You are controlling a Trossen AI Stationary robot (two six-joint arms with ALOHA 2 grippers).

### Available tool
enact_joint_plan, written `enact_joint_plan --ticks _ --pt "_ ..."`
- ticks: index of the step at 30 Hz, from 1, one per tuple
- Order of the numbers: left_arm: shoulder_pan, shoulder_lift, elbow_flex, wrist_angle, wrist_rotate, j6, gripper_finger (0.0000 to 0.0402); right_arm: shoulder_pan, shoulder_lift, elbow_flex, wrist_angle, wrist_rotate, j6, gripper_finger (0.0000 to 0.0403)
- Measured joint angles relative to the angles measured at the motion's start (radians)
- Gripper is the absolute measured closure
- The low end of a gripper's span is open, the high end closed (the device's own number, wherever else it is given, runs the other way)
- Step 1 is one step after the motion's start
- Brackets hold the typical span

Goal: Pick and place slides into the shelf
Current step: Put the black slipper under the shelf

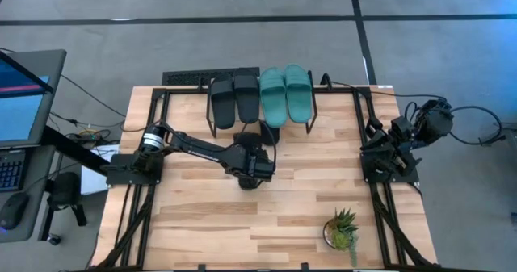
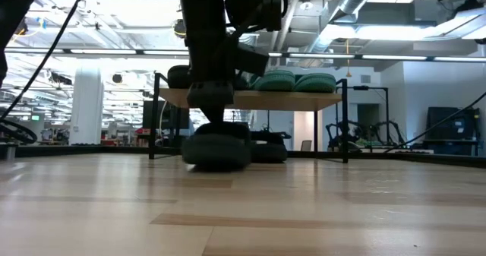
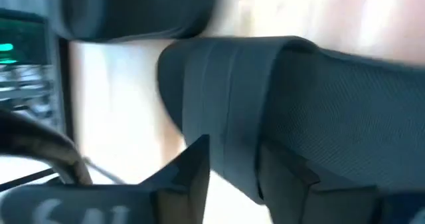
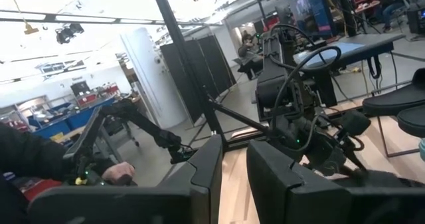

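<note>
The shelf (image 2: 288,99) stands at the table's far middle. Two black slides (image 1: 233,98) and two teal slides (image 1: 286,93) lie side by side on its top board. In front of it a dark grey slide (image 2: 216,151) rests sole-down on the table, and my left gripper (image 1: 255,171) is closing on it from above. Another dark slide (image 2: 267,148) lies behind it, under the shelf. My right gripper (image 4: 234,147) waits folded back at the table's right edge, a narrow gap between its fingers and nothing in it. My left gripper has the dark grey slide's strap, at its edge (image 3: 229,127), between its two fingers (image 3: 196,161). The fingers slant down onto it from the table's left and near side. The slide's sole (image 2: 216,162) is on the table.
A small potted plant (image 1: 342,228) stands near the front right. Black frame rails (image 1: 137,199) run along the table's left and right sides. A monitor (image 1: 20,102) stands beyond the left edge. Bare wood lies between the plant and the dark grey slide.
</note>
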Motion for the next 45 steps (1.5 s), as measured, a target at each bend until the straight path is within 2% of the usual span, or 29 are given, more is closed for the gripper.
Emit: enact_joint_plan --ticks 5,7,11,18,21,29,39,45 --pt "0.007 0.0 0.0 -0.016 -0.056 0.017 0.0373 0.0 0.0 0.0 0.0 0.0 -0.007 0.0342" --pt "0.014 0.0 0.0 -0.013 -0.058 0.018 0.0392 0.0 0.0 0.0 0.0 0.0 -0.007 0.0342" --pt "0.032 0.0 0.0 -0.011 -0.09 0.001 0.0397 0.0 0.0 0.0 0.0 0.0 -0.009 0.0342" --pt "0.047 0.0 0.0 -0.01 -0.081 -0.021 0.04 0.0 0.0 0.0 0.0 0.0 -0.008 0.0342" --pt "0.046 0.0 0.0 -0.01 -0.075 -0.058 0.0401 0.0 0.0 0.0 0.0 0.0 -0.013 0.0342" --pt "0.061 0.0 0.0 -0.021 -0.138 -0.162 0.0401 0.0 0.0 0.0 0.0 0.0 -0.016 0.0342" --pt "0.122 0.0 0.0 -0.009 -0.185 -0.137 0.0401 0.0 0.0 0.0 0.0 0.0 -0.016 0.0342" --pt "0.147 0.0 0.0 0.032 -0.174 -0.072 0.0401 0.0 0.0 0.0 0.0 0.0 -0.016 0.0342"
